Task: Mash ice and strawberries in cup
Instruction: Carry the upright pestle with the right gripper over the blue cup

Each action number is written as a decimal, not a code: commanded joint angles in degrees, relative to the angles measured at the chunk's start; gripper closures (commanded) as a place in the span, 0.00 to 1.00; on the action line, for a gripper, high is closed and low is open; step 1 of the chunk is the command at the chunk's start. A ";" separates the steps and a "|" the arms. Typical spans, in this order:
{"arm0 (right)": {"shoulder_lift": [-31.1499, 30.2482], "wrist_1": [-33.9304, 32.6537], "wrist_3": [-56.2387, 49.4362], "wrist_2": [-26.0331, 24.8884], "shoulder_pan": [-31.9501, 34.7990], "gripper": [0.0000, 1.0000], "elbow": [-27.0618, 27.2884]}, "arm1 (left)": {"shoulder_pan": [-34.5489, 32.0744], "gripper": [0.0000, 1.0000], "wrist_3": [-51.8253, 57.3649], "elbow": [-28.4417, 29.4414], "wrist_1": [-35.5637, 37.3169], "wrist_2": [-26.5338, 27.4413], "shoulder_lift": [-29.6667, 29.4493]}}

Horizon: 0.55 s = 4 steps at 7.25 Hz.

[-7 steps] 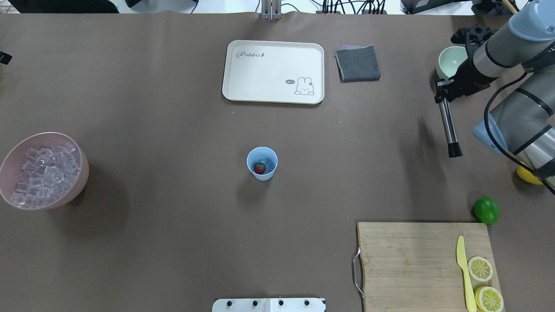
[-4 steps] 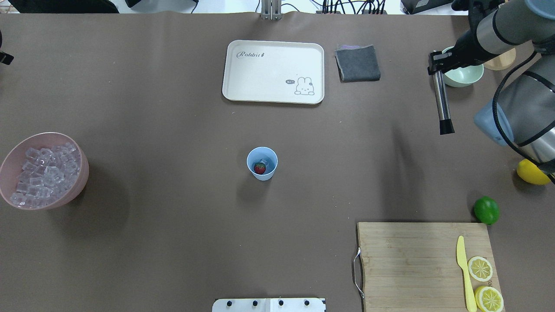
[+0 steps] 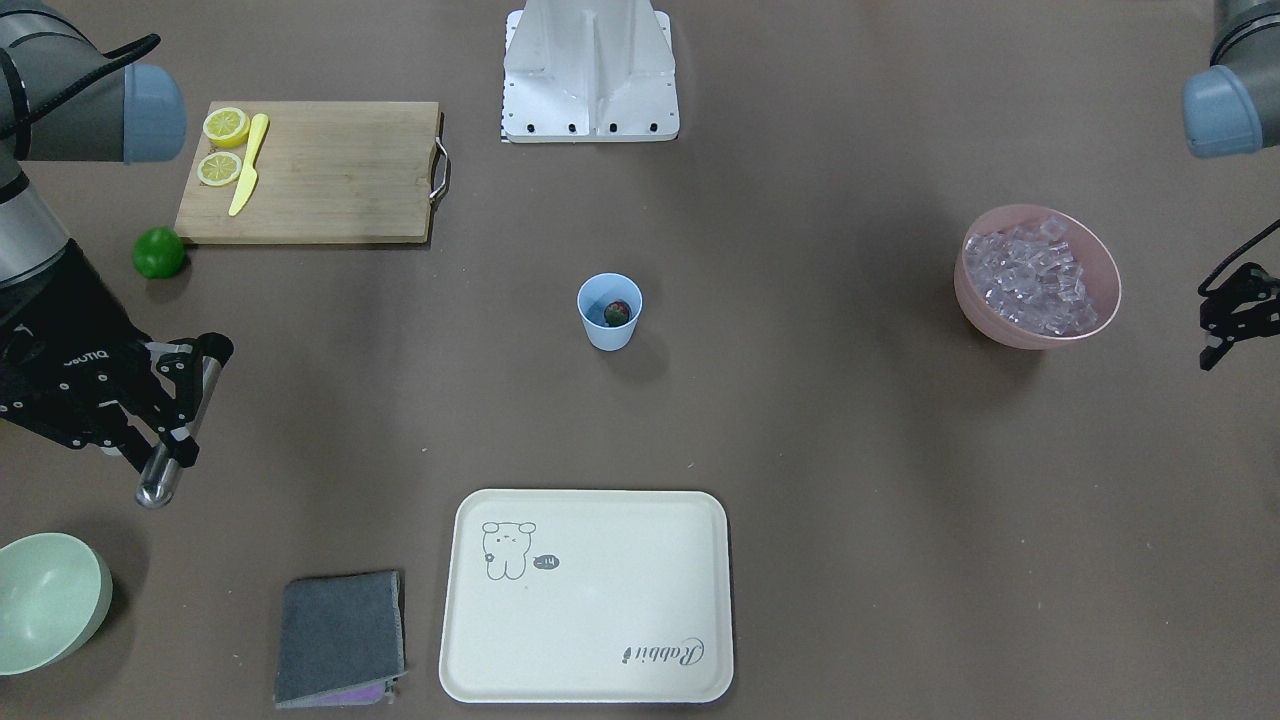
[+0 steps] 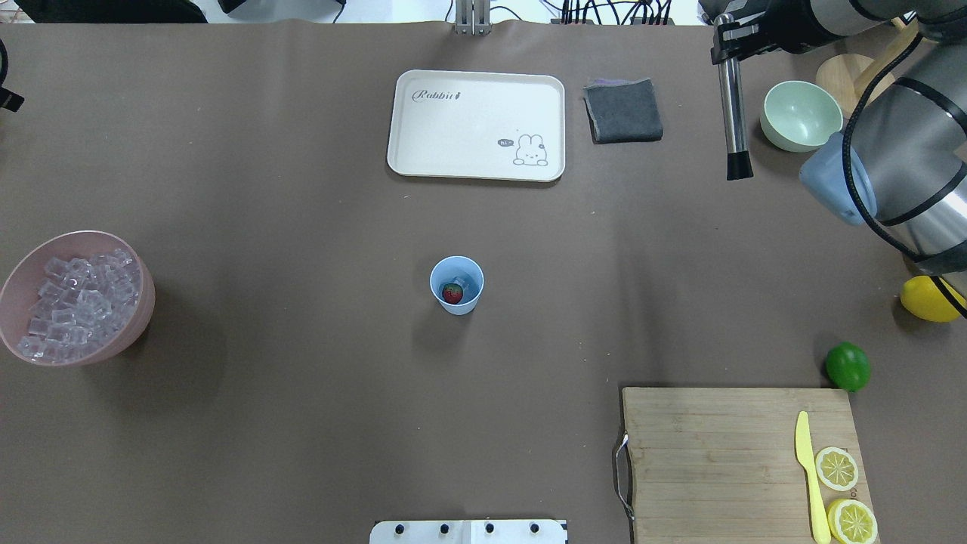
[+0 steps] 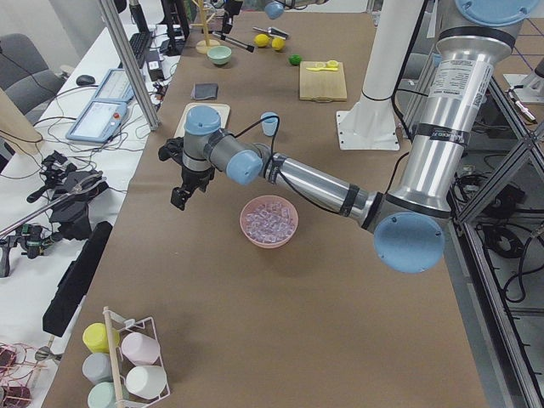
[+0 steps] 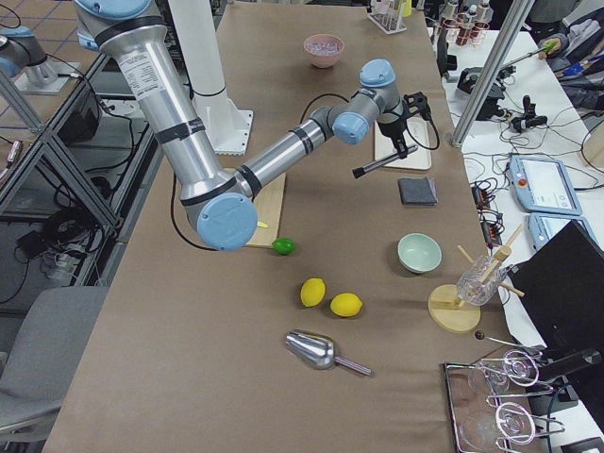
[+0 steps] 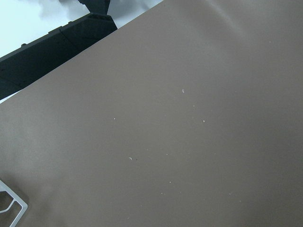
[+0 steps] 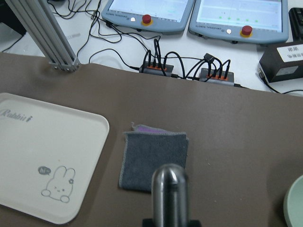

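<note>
Light-blue cup (image 4: 456,285) upright mid-counter, standing alone. One red strawberry (image 4: 452,294) with a green top sits inside, next to something pale and clear; can't confirm it is ice. Most ice (image 4: 75,302) is clear cubes piled in a pink bowl (image 4: 146,306) at the robot's left edge, well apart from the cup.

Counter (image 4: 302,189) has a plain brown covering. On the far side are a cream rabbit tray (image 4: 476,125), a grey cloth (image 4: 623,110) and a pale green bowl (image 4: 801,115). On the near right are a wooden cutting board (image 4: 725,453), a lime (image 4: 848,366) and a lemon (image 4: 928,299). Cables and control pendants (image 8: 147,19) lie beyond the far edge.

Right end effector (image 3: 190,405) is clamped on a metal rod (image 4: 733,113) with a black tip, held above the counter between cloth and green bowl. Left end effector (image 3: 1235,320) is by the pink bowl, cut off at the frame edge; can't tell how far open.
</note>
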 commanded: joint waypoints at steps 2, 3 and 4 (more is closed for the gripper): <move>1.33 4.50 8.65 -17.80 -7.22 1.00 6.43 | -0.90 0.03 -0.47 0.69 2.02 -0.33 -0.56; 0.98 4.86 13.72 -24.54 -10.20 1.00 9.16 | -0.91 0.03 -0.47 1.21 2.11 -0.34 -0.48; 1.50 7.12 15.51 -34.96 -16.40 1.00 9.44 | -0.91 0.03 -0.47 1.30 2.11 -0.42 -0.74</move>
